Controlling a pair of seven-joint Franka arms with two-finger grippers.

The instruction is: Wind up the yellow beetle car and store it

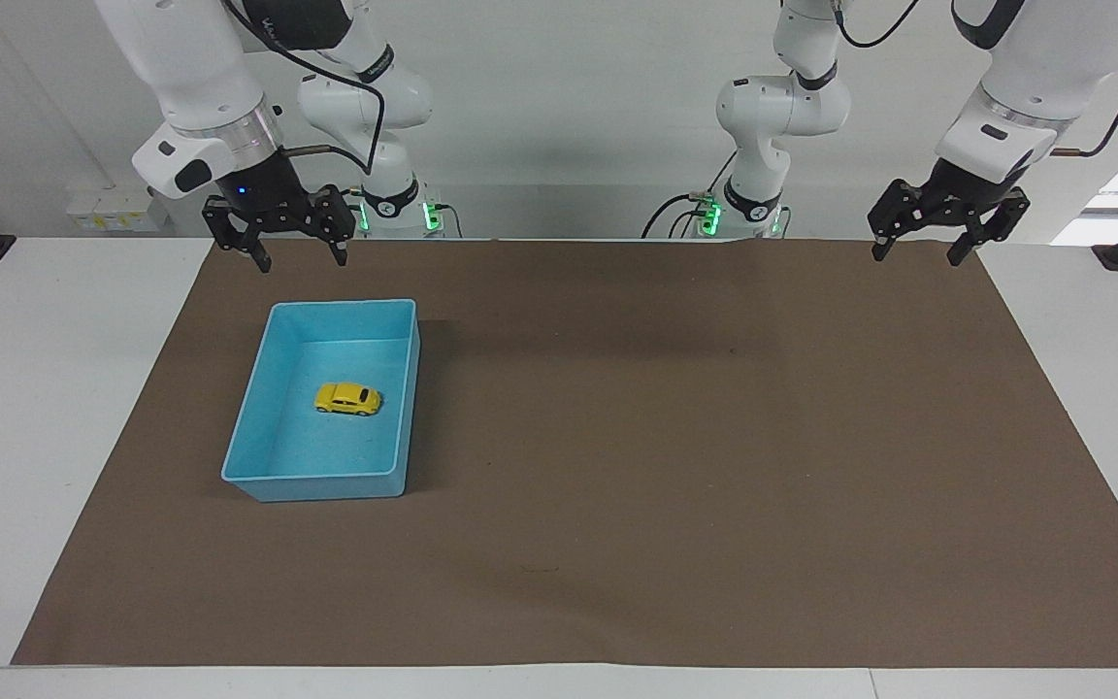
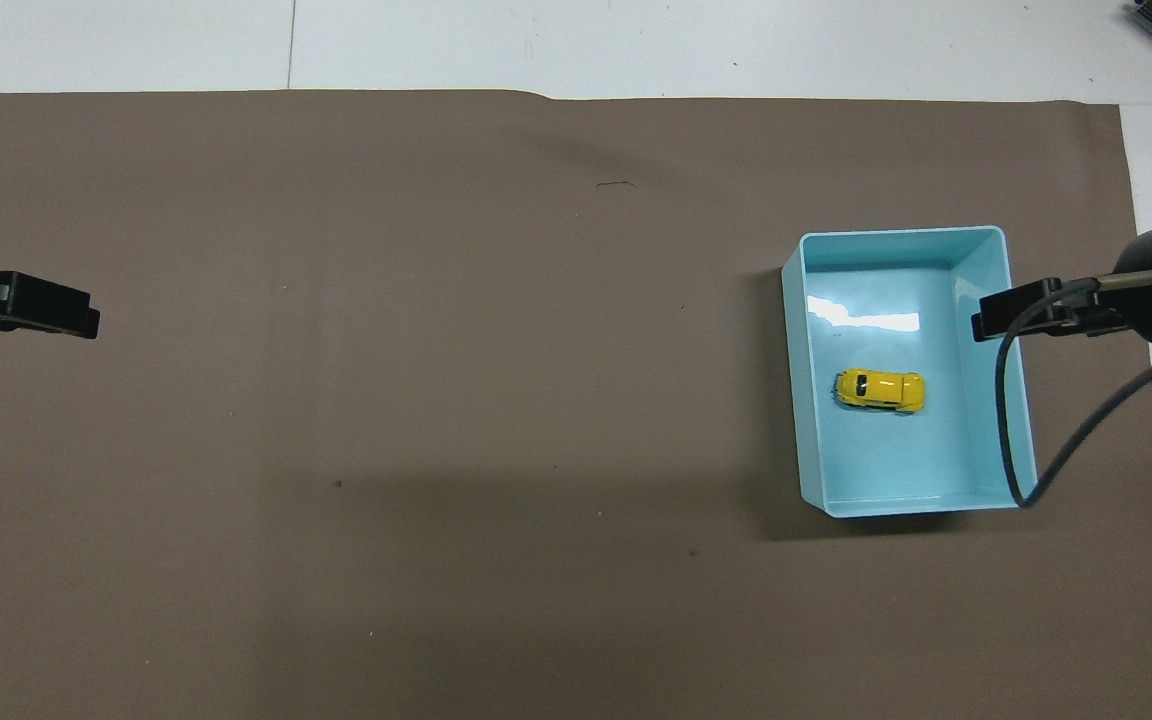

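Car [image 1: 348, 398]: sitting on its wheels on the floor of the blue tray [image 1: 258, 417], roughly mid-tray, not touching any wall. Looks stored already tbh, so the job reads as basically done.
Right gripper [image 1: 278, 245]: up in the air over the mat just off the tray's robot-side rim, fingers spread wide, nothing in them.
Left gripper [image 1: 940, 237]: parked over the mat's corner at its own end of the table, also spread open and empty, just waiting.
Risk 1: it's a wind-up toy, so if the spring has any charge left it could creep and bump the tray wall. Walls look tall enough to keep it in, I'd guess.
Risk 2: right arm's cable [image 2: 1011, 420] droops across the tray's edge in the overhead view. If that arm swings low it could snag the rim and drag the tray. Can't tell whether it actually touches.
Risk 3: tray looks light, so any knock from a passing finger shifts it and rolls the car.
Around: brown mat [image 1: 675, 466] on a white table [image 1: 54, 408], nothing else on it.
In the way: nothing really, both arms are clear of the car.
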